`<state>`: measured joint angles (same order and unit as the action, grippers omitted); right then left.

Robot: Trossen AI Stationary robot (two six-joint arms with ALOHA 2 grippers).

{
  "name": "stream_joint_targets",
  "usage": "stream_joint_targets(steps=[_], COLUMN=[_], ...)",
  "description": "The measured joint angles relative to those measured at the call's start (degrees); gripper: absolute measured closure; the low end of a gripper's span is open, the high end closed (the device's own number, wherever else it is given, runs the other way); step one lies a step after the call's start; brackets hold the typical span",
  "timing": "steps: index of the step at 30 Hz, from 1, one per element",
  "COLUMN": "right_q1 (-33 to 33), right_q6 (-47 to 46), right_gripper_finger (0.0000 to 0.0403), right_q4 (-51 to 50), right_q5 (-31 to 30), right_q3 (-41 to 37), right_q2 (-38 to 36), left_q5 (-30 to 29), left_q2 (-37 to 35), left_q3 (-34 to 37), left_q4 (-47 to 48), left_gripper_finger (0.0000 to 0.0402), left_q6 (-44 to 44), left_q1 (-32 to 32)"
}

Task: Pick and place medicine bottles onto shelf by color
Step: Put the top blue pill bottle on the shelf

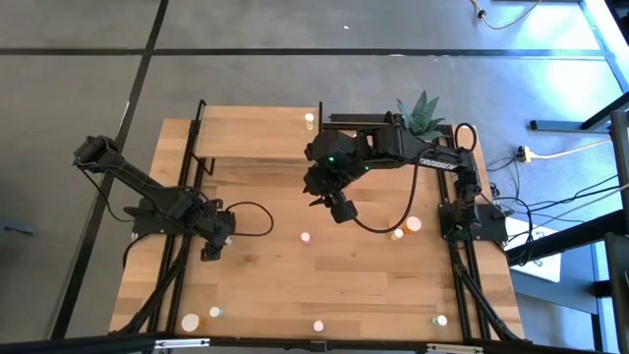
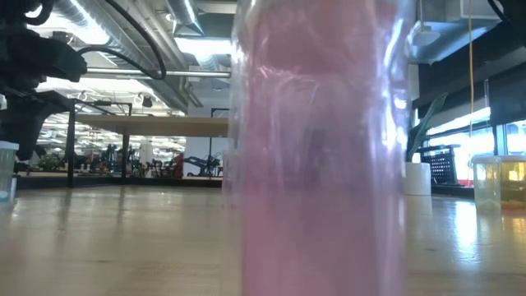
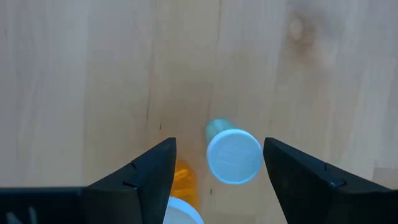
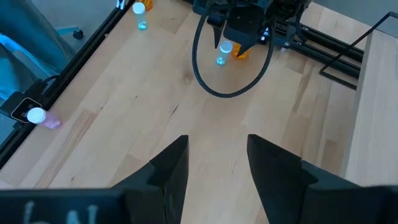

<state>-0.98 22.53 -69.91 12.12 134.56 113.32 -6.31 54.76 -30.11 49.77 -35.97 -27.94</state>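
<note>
My left gripper (image 3: 217, 165) is open at the table's left middle (image 1: 211, 246), pointing down. A green bottle with a white cap (image 3: 233, 155) stands upright between its fingers, and neither finger touches it. An orange bottle (image 3: 184, 177) stands by one finger. My right gripper (image 4: 214, 162) is open and empty above the table's middle (image 1: 339, 205). The shelf (image 1: 251, 133) stands at the far left, with one bottle (image 1: 309, 120) at its right end. Other bottles stand about the table: (image 1: 305, 237), (image 1: 414, 224), (image 1: 318, 325).
A pink bottle (image 2: 320, 148) stands right in front of the low camera. A yellowish bottle (image 2: 501, 181) stands at the right. A plant in a white pot (image 1: 423, 116) stands at the far right. More bottles (image 1: 190, 322) (image 1: 440, 320) stand near the front edge. A black cable (image 4: 230, 68) loops above the table.
</note>
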Motion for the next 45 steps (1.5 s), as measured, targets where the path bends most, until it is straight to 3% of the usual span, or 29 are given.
stream_joint_targets(steps=[14,31,45], right_q1=[-0.01,0.00,-0.01], right_q6=[0.02,0.02,0.02], right_gripper_finger=[0.0237,0.0237,0.0237], right_q4=[0.00,0.00,0.00], right_q5=[0.00,-0.01,0.00], right_q3=[0.00,0.00,0.00], right_q2=[0.00,0.00,0.00], left_q5=[-0.19,-0.39,-2.09], left_q2=[0.00,-0.02,0.00], left_q3=[0.00,-0.04,-0.05], left_q4=[0.01,0.00,0.13], left_gripper_finger=[0.0197,0.0301,0.0308], left_q6=[-0.48,-5.24,-8.70], left_q1=[0.00,0.00,0.07])
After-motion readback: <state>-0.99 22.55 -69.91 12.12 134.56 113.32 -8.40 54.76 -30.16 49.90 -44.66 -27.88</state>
